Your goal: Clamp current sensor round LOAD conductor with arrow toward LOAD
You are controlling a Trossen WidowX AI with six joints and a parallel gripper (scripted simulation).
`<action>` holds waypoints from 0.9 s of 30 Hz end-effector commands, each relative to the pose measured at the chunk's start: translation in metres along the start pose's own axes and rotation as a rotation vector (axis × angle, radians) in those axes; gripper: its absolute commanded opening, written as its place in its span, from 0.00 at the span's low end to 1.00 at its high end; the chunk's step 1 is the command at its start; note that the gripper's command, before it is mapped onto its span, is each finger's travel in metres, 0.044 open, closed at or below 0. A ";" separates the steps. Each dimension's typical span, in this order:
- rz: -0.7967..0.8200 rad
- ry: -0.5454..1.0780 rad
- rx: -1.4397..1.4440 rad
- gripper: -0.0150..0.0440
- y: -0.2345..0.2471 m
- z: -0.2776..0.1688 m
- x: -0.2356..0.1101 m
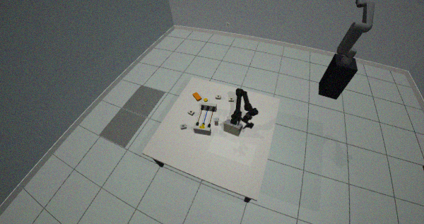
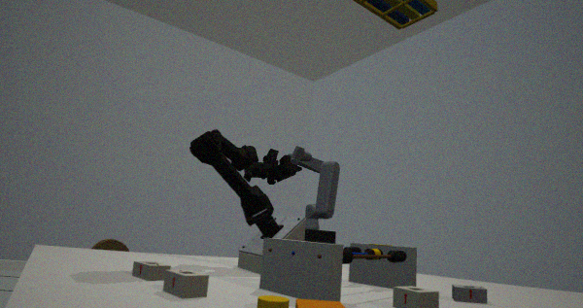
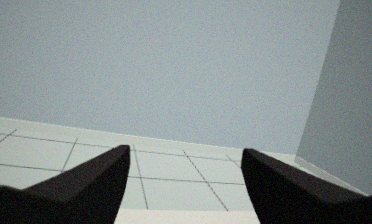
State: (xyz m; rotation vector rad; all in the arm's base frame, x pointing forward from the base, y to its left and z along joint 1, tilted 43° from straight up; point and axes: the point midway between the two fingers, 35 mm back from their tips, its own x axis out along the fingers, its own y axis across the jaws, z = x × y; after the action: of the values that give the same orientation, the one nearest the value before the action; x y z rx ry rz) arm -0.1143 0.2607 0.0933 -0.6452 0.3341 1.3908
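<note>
On the counter [image 1: 226,162], the sensor [image 1: 216,121] stands upright beside the conductor rig [image 1: 205,119]; its arrow is too small to read. The pincer [image 3: 186,175] gapes, empty.

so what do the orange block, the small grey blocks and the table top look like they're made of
Orange block: looks like plastic; flat, saturated colour with no grain or shine. Small grey blocks: probably matte moulded plastic, possibly painted metal; uniform dull grey faces, each with a small red mark. Table top: a smooth, pale, matte board, perhaps laminate; no grain or reflections visible. At this resolution these are guesses.
</note>
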 end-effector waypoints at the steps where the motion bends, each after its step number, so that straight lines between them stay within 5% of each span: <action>1: 0.000 0.003 0.002 0.75 -0.001 0.000 0.001; 7: -0.069 0.038 0.143 1.00 -0.051 0.015 0.022; 17: -0.288 -0.025 0.429 1.00 -0.178 0.040 0.038; 27: -0.567 -0.153 0.626 1.00 -0.315 0.035 0.001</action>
State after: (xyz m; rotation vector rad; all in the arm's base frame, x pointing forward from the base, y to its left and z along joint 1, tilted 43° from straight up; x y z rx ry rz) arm 0.1569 0.2828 0.1755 -0.1385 0.4378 0.7915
